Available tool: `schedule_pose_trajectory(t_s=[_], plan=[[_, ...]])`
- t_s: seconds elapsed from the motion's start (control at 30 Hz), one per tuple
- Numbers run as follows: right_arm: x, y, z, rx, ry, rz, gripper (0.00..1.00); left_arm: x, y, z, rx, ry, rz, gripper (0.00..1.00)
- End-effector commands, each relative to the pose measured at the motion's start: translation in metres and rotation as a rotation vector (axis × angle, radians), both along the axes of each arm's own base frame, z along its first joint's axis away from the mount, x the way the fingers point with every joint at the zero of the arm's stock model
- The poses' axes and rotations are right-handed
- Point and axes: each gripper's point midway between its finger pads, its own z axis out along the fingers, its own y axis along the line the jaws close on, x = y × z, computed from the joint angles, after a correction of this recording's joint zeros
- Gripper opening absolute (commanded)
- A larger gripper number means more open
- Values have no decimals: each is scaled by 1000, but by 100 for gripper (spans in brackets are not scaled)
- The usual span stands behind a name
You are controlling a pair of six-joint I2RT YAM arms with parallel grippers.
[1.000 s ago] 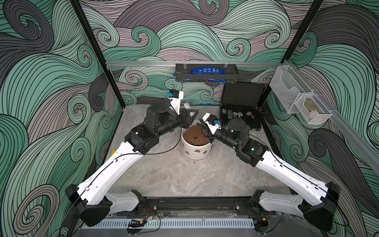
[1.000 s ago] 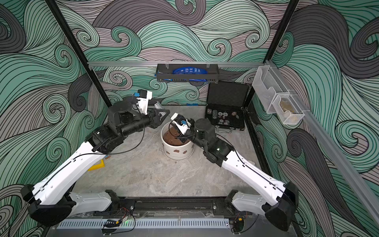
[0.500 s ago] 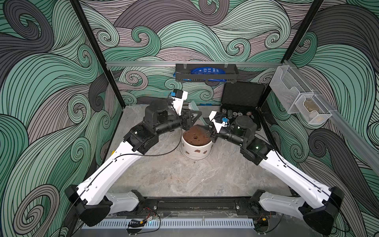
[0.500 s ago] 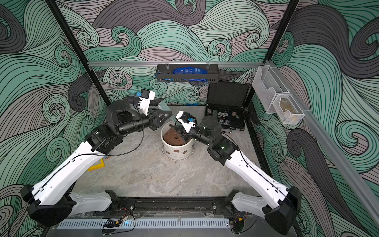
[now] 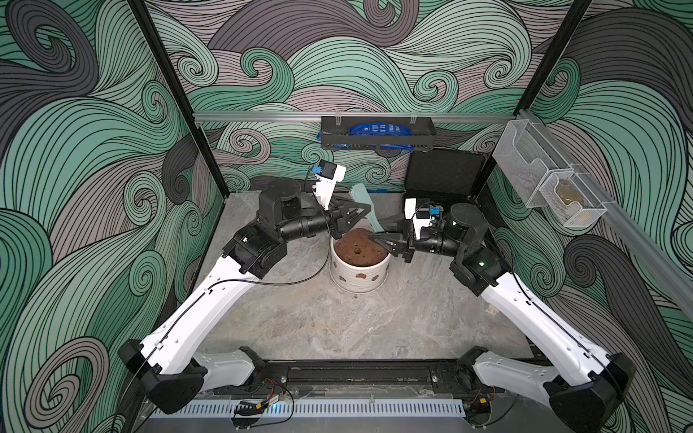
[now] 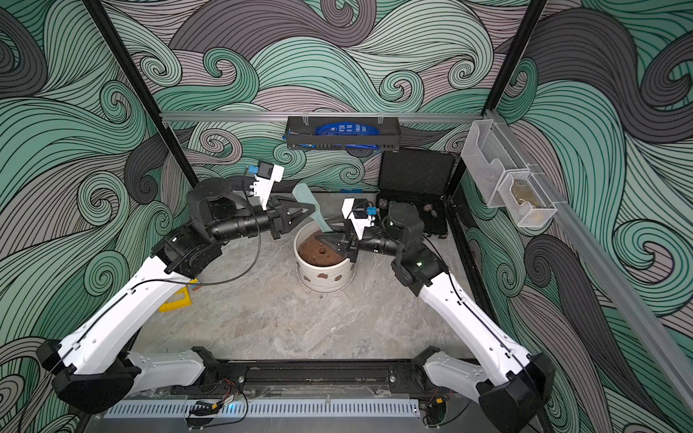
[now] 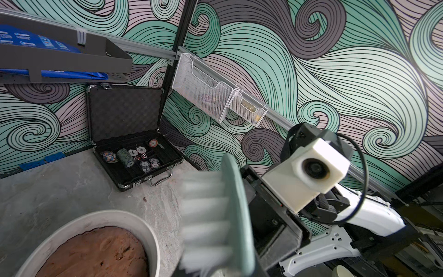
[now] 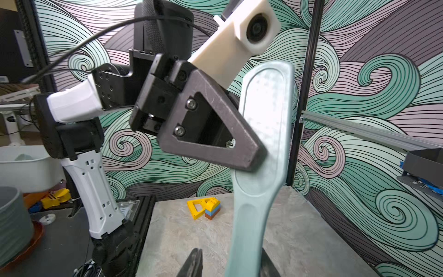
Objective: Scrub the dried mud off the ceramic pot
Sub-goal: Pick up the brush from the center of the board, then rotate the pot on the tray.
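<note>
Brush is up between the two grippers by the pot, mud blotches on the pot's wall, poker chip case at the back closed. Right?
No: the poker chip case is open, chips showing in the left wrist view. The rest holds: scrub brush between left gripper and right gripper by the ceramic pot, dried mud on its wall.

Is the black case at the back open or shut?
Open: the black case has its lid raised against the wall, and poker chips show in its base.

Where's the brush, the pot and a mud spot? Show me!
brush [image 8: 263,108]: right wrist view, back of its head.
pot [image 5: 358,287]: in a top view, lower white wall.
mud [image 5: 361,276]: in a top view, middle blotch on the wall.
</note>
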Motion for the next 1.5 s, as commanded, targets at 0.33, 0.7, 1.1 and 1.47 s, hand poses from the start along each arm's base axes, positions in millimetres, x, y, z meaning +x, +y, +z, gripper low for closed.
schedule_pose_trajectory(t_s=[0.33, 0.7, 1.1, 1.47], plan=[[-35, -1, 29, 80, 48, 243, 4, -18, 0, 20, -48, -102, -97, 5], [-2, -16, 12, -2, 45, -16, 0, -3, 20, 13, -27, -52, 23, 72], [-21, -46, -84, -310, 214, -239, 0, 41, 97, -101, 320, 325, 538, 83], [-54, -34, -186, -602, 265, -270, 0, 78, 97, -199, 511, 588, 674, 82]])
